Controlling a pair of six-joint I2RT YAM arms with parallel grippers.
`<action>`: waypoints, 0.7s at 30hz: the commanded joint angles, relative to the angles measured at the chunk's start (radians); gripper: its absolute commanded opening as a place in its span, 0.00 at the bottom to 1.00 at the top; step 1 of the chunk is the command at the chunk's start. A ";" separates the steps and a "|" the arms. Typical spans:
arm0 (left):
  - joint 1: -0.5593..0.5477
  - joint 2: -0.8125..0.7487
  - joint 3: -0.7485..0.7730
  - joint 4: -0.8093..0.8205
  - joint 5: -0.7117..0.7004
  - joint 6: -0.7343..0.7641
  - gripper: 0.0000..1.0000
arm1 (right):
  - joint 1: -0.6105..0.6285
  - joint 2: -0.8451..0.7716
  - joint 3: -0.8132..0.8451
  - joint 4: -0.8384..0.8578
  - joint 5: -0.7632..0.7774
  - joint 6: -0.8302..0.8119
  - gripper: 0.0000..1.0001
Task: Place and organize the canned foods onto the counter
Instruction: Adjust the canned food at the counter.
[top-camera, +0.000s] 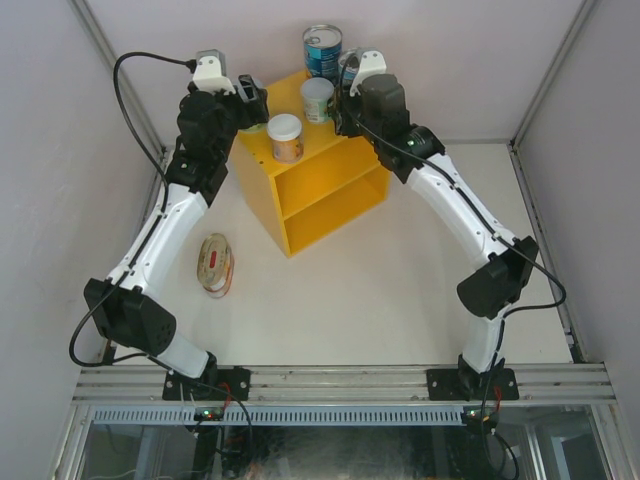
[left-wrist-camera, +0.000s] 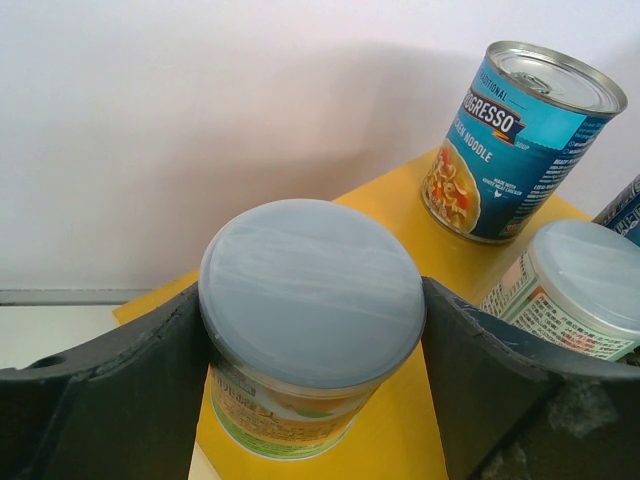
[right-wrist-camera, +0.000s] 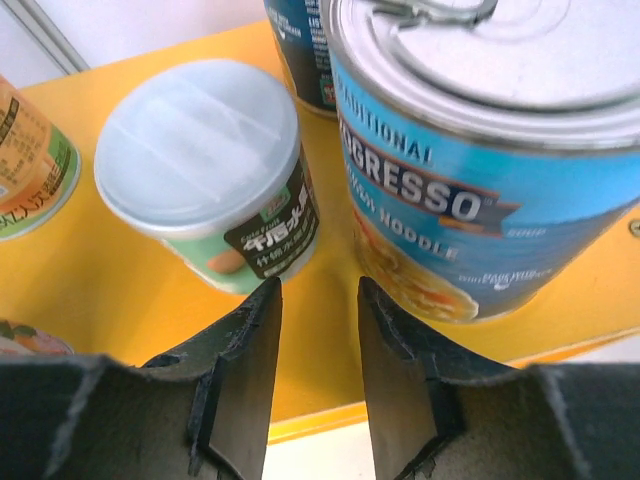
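**Remaining oval tins lie on the left arm's side**

The left gripper (left-wrist-camera: 313, 310) is closed around a small round can with a pale lid and yellow-green label (left-wrist-camera: 310, 270), its fingers against both sides of the lid. The can stands upright on the flat top of the bright yellow box-shaped shelf unit (top-camera: 325, 150), near one edge of that top. The right gripper (right-wrist-camera: 318, 290) hangs at the unit's right side. Its jaws are narrowly apart with nothing between them, aimed at the gap between a pale-lidded green-labelled can (right-wrist-camera: 200, 170) and a tall blue-labelled metal can (right-wrist-camera: 480, 200).

Not yet on the unit are the flat oval red-and-yellow tins (top-camera: 215, 265), apparently stacked on the white table (top-camera: 350, 290). They lie nearer the bases than the left gripper, down at table level, just beside the left forearm. Their long axis runs roughly near-to-far, slightly tilted. The right arm is well apart from them, so the left arm is probably the one to go, with its jaws set across the tins' short width
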 joint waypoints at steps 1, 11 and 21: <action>0.006 -0.024 -0.036 -0.063 -0.024 -0.023 0.63 | -0.006 0.035 0.087 0.038 -0.029 -0.009 0.37; 0.007 -0.033 -0.046 -0.057 -0.015 -0.037 0.63 | -0.003 0.140 0.205 0.035 -0.047 0.021 0.37; 0.007 -0.043 -0.068 -0.043 0.013 -0.042 0.63 | -0.003 0.222 0.302 0.040 -0.045 0.055 0.36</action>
